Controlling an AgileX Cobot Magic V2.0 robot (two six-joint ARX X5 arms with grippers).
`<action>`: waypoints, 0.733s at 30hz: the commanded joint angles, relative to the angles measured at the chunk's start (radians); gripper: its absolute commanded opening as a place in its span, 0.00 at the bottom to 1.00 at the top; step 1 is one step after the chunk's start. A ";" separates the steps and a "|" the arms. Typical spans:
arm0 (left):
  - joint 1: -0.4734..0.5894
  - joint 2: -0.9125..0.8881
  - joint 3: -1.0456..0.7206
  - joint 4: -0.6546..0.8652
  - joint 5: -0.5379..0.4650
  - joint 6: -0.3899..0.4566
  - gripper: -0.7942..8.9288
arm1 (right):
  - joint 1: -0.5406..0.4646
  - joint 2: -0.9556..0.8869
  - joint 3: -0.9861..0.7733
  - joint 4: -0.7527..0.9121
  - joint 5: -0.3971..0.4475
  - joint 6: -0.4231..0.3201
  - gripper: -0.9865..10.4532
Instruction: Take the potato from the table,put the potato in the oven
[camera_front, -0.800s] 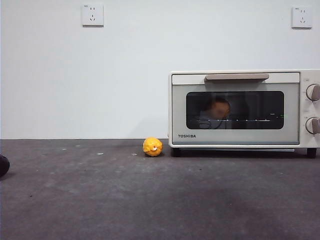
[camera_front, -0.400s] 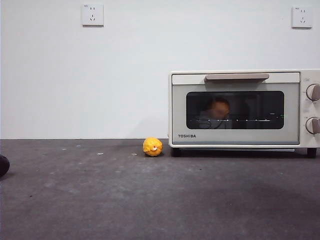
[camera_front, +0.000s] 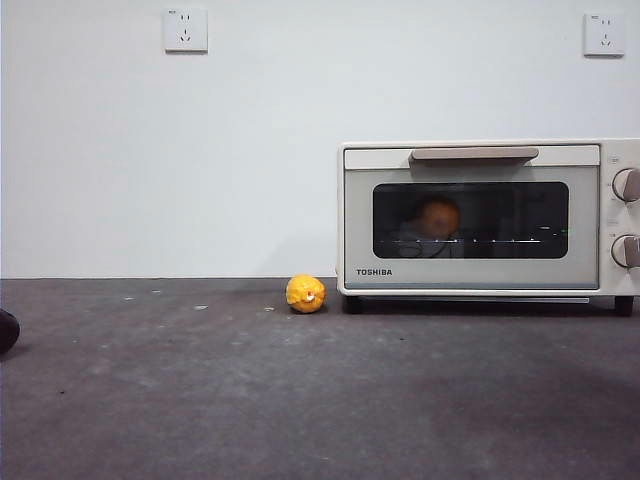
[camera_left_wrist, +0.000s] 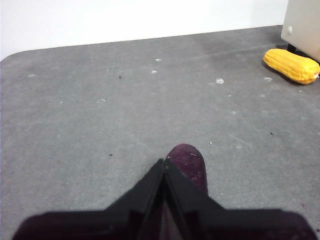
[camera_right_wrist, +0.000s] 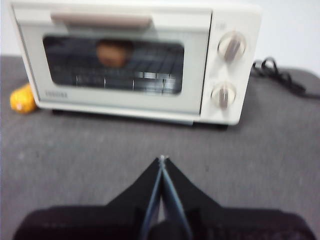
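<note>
Potato (camera_front: 438, 217) is seen behind the shut door of the oven (camera_front: 470, 215), on the rack.

At far left, the left gripper (camera_left_wrist: 164, 167), jaws together, is held over a purple object (camera_left_wrist: 189, 162); the right gripper (camera_right_wrist: 161, 165), jaws together, is best kept clear of the door. Compared with a second ago, nothing on the table (camera_front: 200, 400) is changed.

Ahead of me the oven (camera_front: 490, 218) stands on the worktop (camera_front: 300, 400) at the right, door shut, and the potato (camera_front: 438, 217) shows dimly behind its dark glass. A yellow lump (camera_front: 305, 293) lies just beside the oven's left foot. A dark object (camera_front: 6, 330) peeks in at the left edge.
</note>
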 joint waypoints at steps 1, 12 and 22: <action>-0.003 0.000 -0.010 0.007 0.000 -0.006 0.08 | -0.003 -0.003 -0.011 -0.031 0.011 -0.005 0.09; -0.003 0.000 -0.010 0.007 0.000 -0.006 0.08 | -0.014 -0.003 -0.011 -0.033 0.030 -0.021 0.09; -0.003 0.000 -0.010 0.007 0.000 -0.006 0.08 | -0.014 -0.003 -0.011 -0.033 0.031 -0.021 0.09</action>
